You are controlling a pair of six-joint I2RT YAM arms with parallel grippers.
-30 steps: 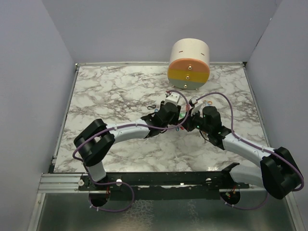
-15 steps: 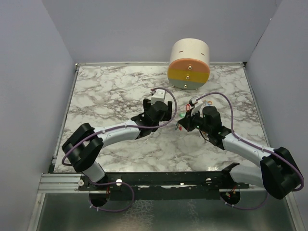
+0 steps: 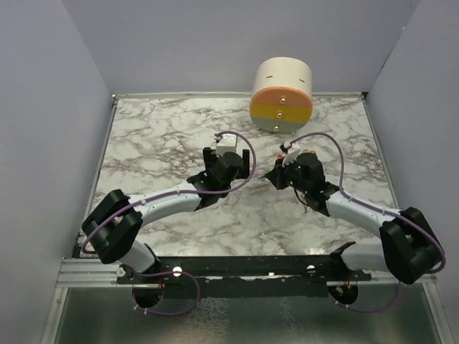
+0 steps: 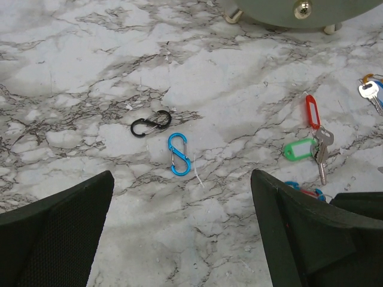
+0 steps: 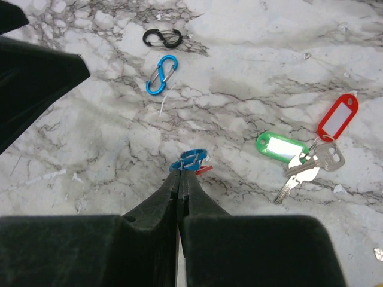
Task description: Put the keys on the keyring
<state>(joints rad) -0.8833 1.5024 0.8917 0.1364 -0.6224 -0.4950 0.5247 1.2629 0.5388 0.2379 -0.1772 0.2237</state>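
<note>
Two silver keys [image 5: 308,164] lie on the marble, joined to a green tag [image 5: 280,146] and a red tag [image 5: 338,116]; the left wrist view shows these keys [image 4: 321,152] at the right. Another key [image 4: 370,89] with a silver head lies at that view's right edge. My right gripper [image 5: 179,173] is shut on a small blue ring [image 5: 190,160] with a red piece beside it; I cannot tell if this is the keyring. My left gripper [image 4: 182,179] is open and holds nothing, just left of the right gripper [image 3: 276,174].
A black S-clip [image 4: 151,124] and a blue S-clip [image 4: 179,154] lie on the marble ahead of the left gripper [image 3: 228,163]. A round cream container [image 3: 282,97] with an orange, yellow and grey face stands at the back.
The left gripper has opened wide and drawn away to the left from the right gripper. The right gripper stays shut and has shifted slightly left.
</note>
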